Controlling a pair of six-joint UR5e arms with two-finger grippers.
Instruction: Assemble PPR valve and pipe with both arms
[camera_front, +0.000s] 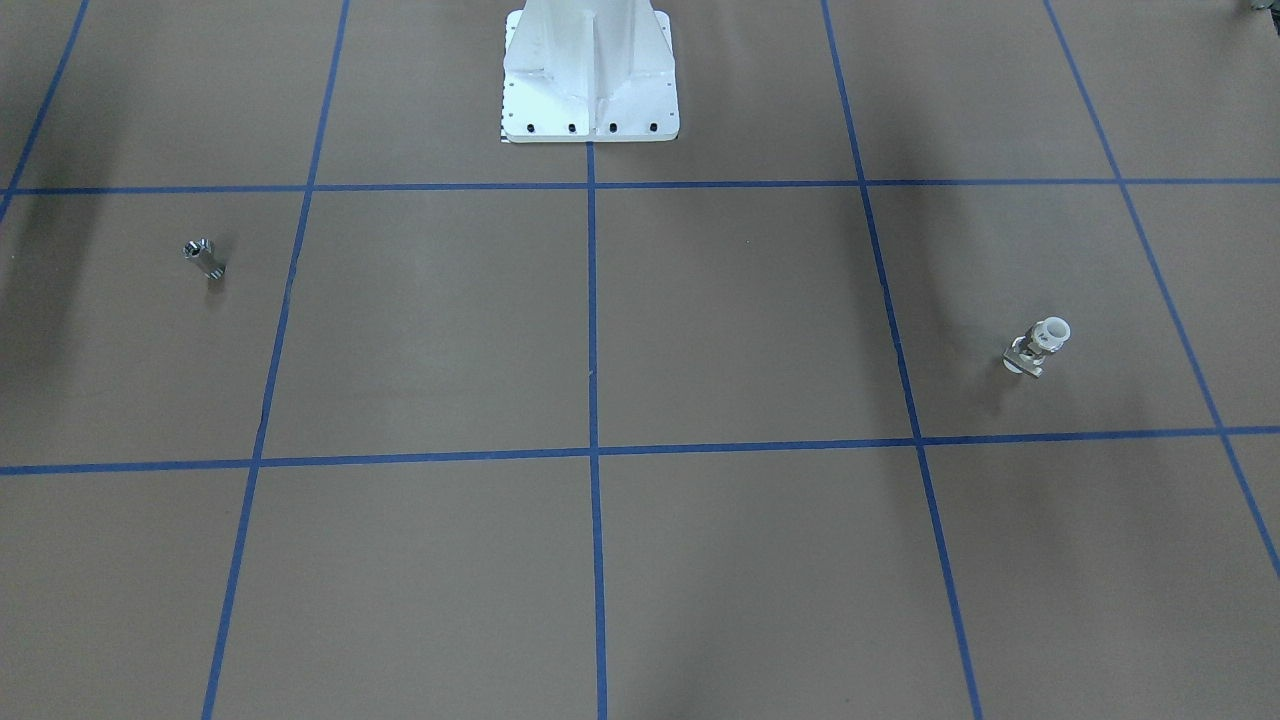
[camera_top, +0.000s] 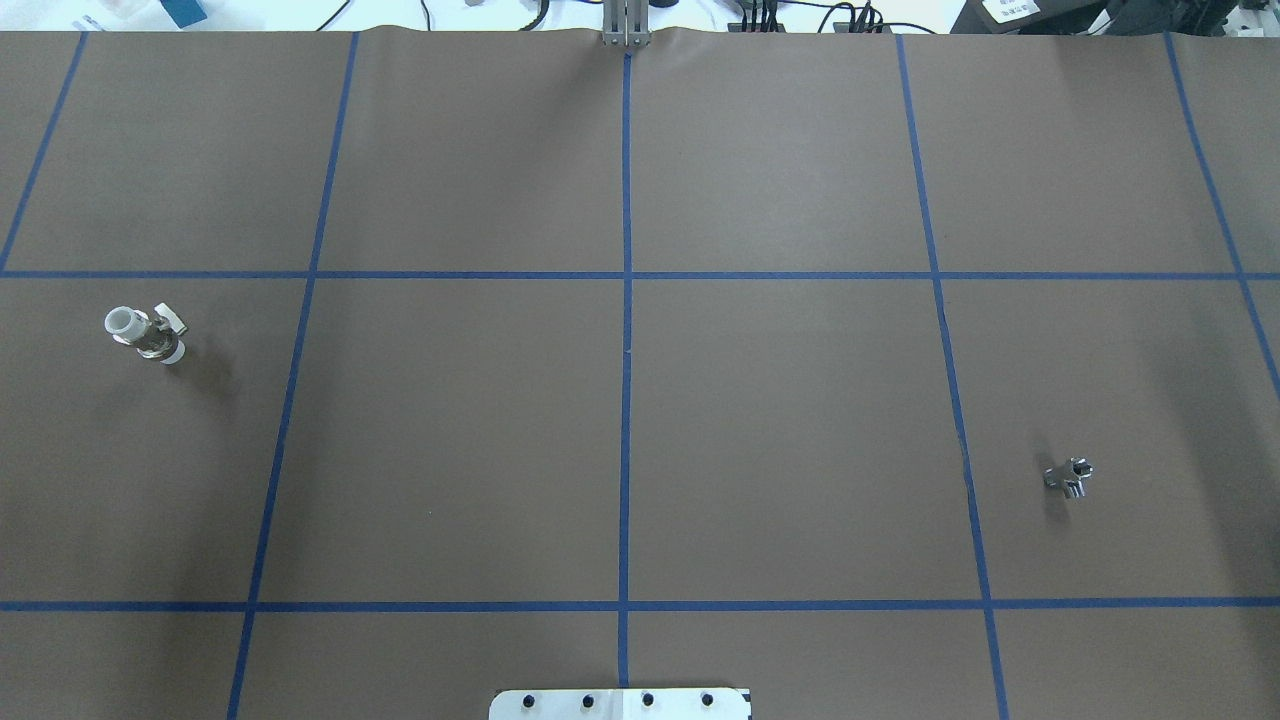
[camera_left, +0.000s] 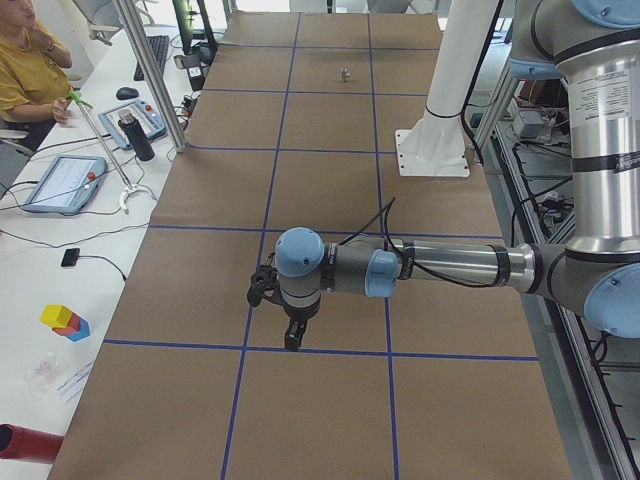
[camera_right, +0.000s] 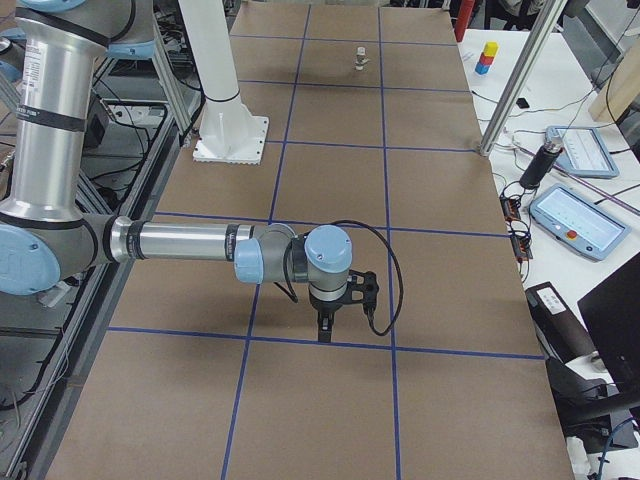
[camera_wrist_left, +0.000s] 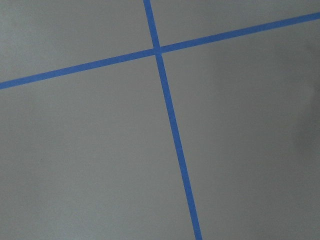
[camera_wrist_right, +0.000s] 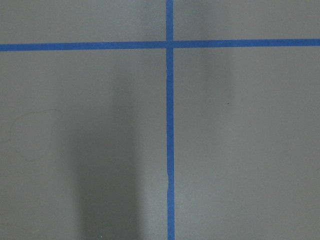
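Left arm (camera_left: 440, 265): we see its forearm level above the worktop (camera_left: 330, 180), wrist bent down.
Left hand (camera_left: 291, 340): points at the worktop; its fingers are apart.
Right arm (camera_right: 190, 243): same pose.
Right hand (camera_right: 325, 332): likewise points at the worktop; we cannot tell if its fingers are apart.
PPR valve (camera_top: 146, 335): stands on the robot's left, well apart from the right hand.
Pipe (camera_top: 1068, 477): on the robot's right, well apart from the left hand.
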